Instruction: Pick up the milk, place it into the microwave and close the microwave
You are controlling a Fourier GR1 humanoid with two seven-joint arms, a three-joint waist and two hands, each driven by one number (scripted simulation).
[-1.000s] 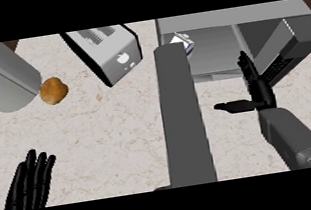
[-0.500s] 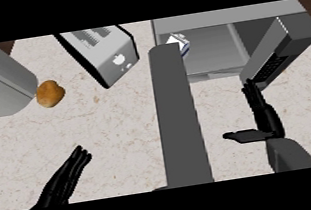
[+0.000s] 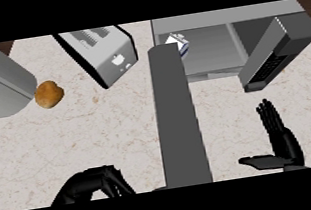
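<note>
You'll find the milk [image 3: 177, 43] inside the open microwave [image 3: 249, 12], far right on the desk [image 3: 117, 125]. Your right robot hand [image 3: 281, 136] is spread straight near its control panel; the left robot hand [image 3: 93, 185] is curled, holding nothing.

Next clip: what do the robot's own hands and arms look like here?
Both are plain black. The right hand has slim, segmented fingers and a shorter thumb. The left hand shows as a black, rounded shape at the lower edge. No cables or markings show; the forearms do not show.
</note>
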